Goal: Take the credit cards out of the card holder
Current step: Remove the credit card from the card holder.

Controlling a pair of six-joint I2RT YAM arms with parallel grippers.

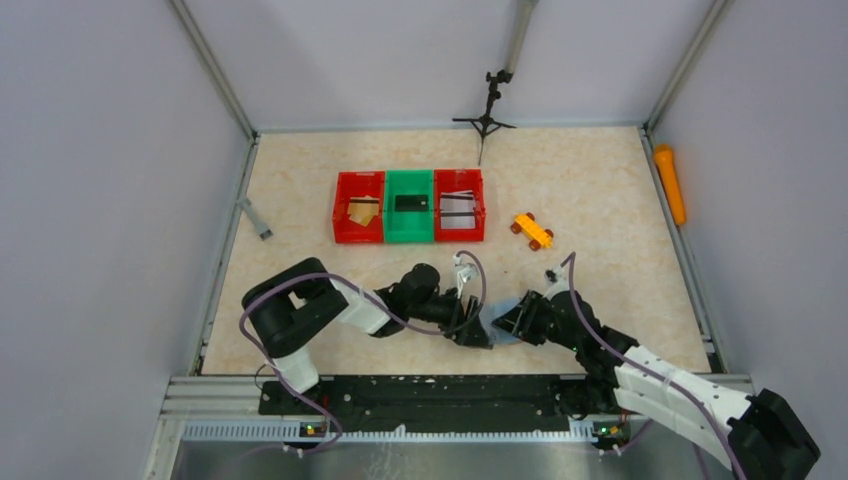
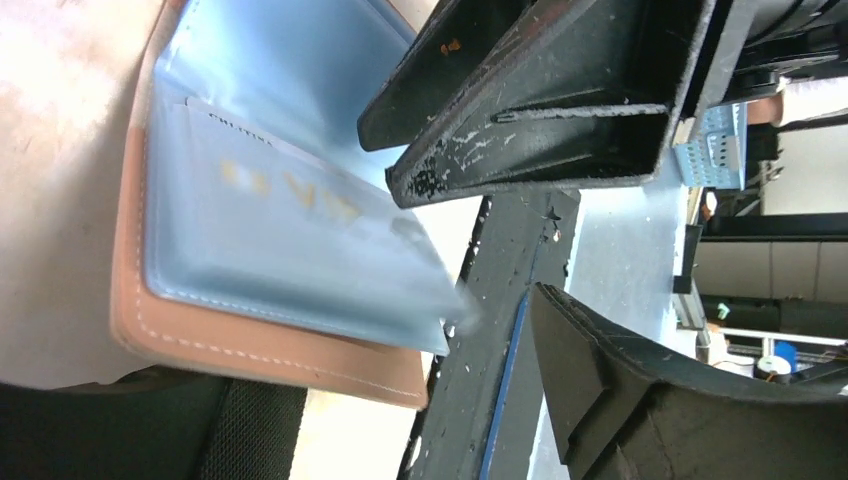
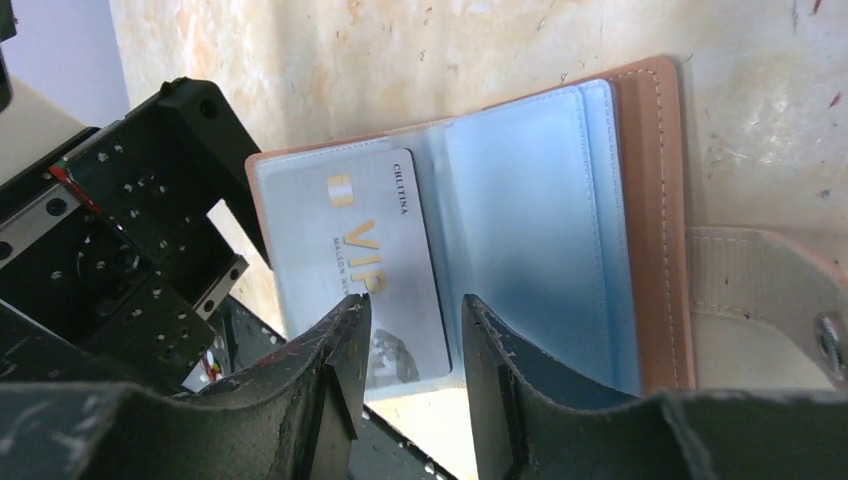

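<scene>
The card holder (image 3: pixel 655 230) lies open on the table, tan-brown outside with pale blue-grey inner panels; it also shows in the top view (image 1: pixel 500 328) and the left wrist view (image 2: pixel 250 345). A white-grey credit card (image 3: pixel 385 250) printed "VIP" in gold sits in its left pocket, also seen through the pocket in the left wrist view (image 2: pixel 280 200). My right gripper (image 3: pixel 412 315) is open, its jaws straddling the card's near edge. My left gripper (image 2: pixel 470 245) is open at the holder's corner, touching nothing that I can see. Both grippers meet over the holder in the top view, left (image 1: pixel 476 336) and right (image 1: pixel 512 322).
Three bins stand in a row at the back: a red bin (image 1: pixel 343 228) with a tan-gold card, a green bin (image 1: pixel 409 232) with a black card, a red bin (image 1: pixel 478 200) with white-grey striped cards. An orange toy car (image 1: pixel 532 230), a tripod (image 1: pixel 487 110), an orange cylinder (image 1: pixel 670 185) and a grey bar (image 1: pixel 255 218) lie around.
</scene>
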